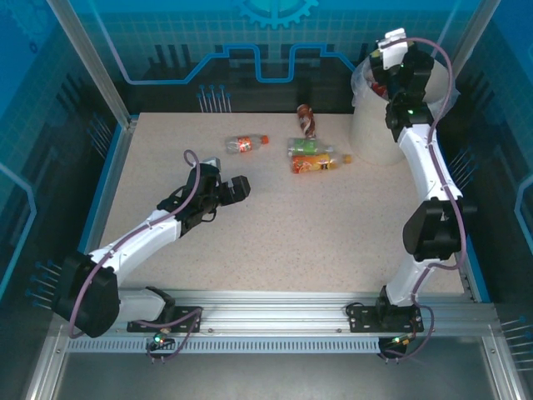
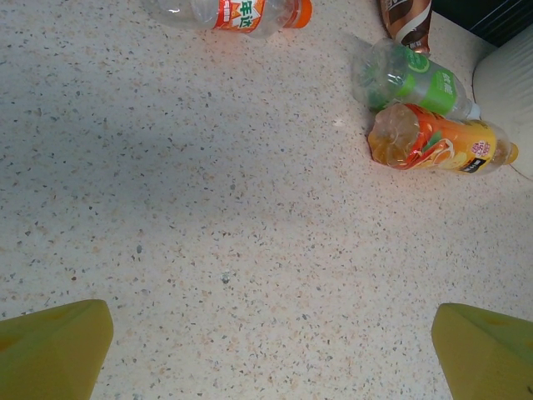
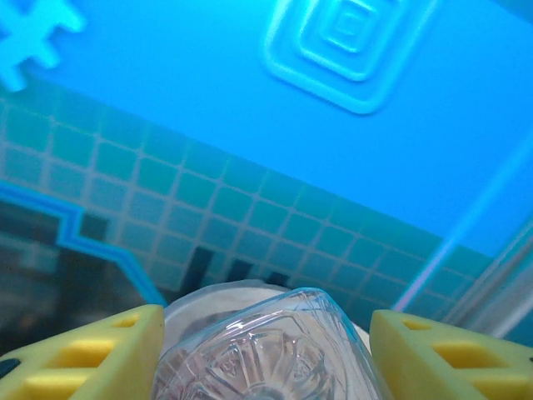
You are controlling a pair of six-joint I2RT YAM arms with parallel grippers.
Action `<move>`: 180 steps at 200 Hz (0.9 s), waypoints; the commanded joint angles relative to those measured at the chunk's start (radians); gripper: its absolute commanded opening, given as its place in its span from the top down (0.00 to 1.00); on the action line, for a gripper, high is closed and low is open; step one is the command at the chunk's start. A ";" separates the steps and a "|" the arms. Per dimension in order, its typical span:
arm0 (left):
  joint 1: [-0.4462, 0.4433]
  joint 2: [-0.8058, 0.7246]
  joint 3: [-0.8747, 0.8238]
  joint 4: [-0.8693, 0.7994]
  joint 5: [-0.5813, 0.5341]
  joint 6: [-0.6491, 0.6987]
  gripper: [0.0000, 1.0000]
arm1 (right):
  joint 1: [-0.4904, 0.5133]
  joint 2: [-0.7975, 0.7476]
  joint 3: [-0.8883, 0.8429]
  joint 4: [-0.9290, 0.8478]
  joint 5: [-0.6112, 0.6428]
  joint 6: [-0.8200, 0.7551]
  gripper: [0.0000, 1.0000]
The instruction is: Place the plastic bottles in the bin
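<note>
Four plastic bottles lie at the back of the table: one with an orange cap, a green-labelled one, an orange one and a crushed brown one. My left gripper hovers open over bare table, short of them, with nothing between its yellow fingers. The cream bin stands at the back right. Above its mouth my right gripper is shut on a clear bottle, base toward the camera.
Blue enclosure walls rise close behind the bin and along both sides. The right arm runs along the right edge of the table. A metal rail carries both bases at the front.
</note>
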 commanded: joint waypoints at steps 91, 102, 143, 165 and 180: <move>0.011 0.005 -0.001 0.016 0.028 -0.012 0.01 | -0.071 -0.014 -0.231 0.336 0.255 0.358 0.48; 0.011 0.008 0.000 0.018 0.028 -0.013 0.01 | -0.082 -0.004 -0.226 0.333 0.256 0.353 0.47; 0.011 0.031 0.014 0.019 0.045 -0.019 0.01 | -0.131 0.052 -0.147 0.227 0.253 0.438 0.31; 0.011 0.035 0.020 0.015 0.045 -0.017 0.01 | -0.141 0.084 -0.021 -0.011 0.250 0.525 0.17; 0.011 0.036 0.021 0.014 0.046 -0.016 0.01 | -0.141 0.097 0.050 -0.142 0.242 0.578 0.11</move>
